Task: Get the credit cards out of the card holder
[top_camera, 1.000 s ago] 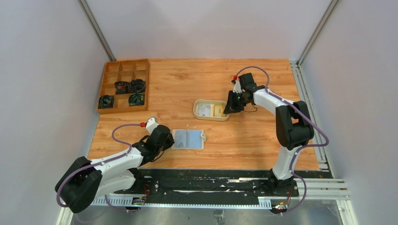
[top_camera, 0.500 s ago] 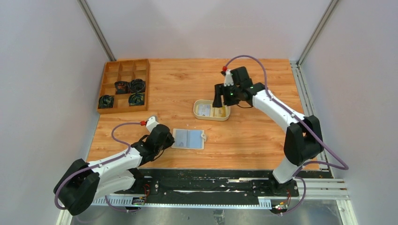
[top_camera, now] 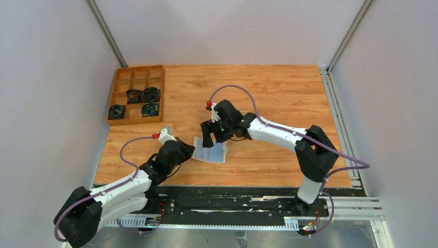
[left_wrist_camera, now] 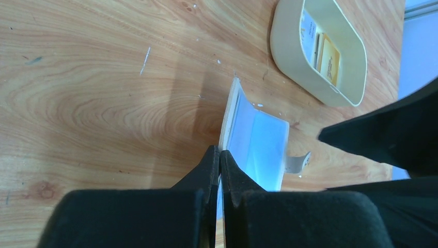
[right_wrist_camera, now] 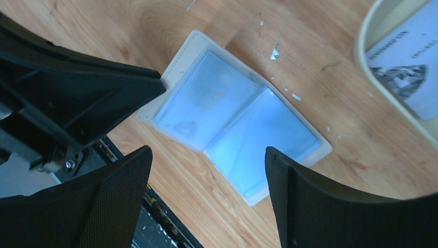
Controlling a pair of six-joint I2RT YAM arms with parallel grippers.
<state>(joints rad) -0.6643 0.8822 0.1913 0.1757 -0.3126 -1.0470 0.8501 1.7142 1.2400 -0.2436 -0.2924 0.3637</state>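
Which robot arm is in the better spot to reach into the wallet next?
Probably right: the right gripper hangs open above the open wallet; the left gripper is shut on its edge.

I'm running this from afar in what looks like a robotics lab cell: plain grey panels (top_camera: 46, 77) on aluminium struts (top_camera: 106, 33) box in a wood-grain table (top_camera: 279, 88), with robot arms (top_camera: 279, 132) bolted to a black rail (top_camera: 227, 199).

Cream-edged pale blue card holder (right_wrist_camera: 235, 129), wood-grain table (top_camera: 268, 88)

Tray (right_wrist_camera: 362, 57) cut off by edge; card (right_wrist_camera: 408, 67) print too blurred to read.
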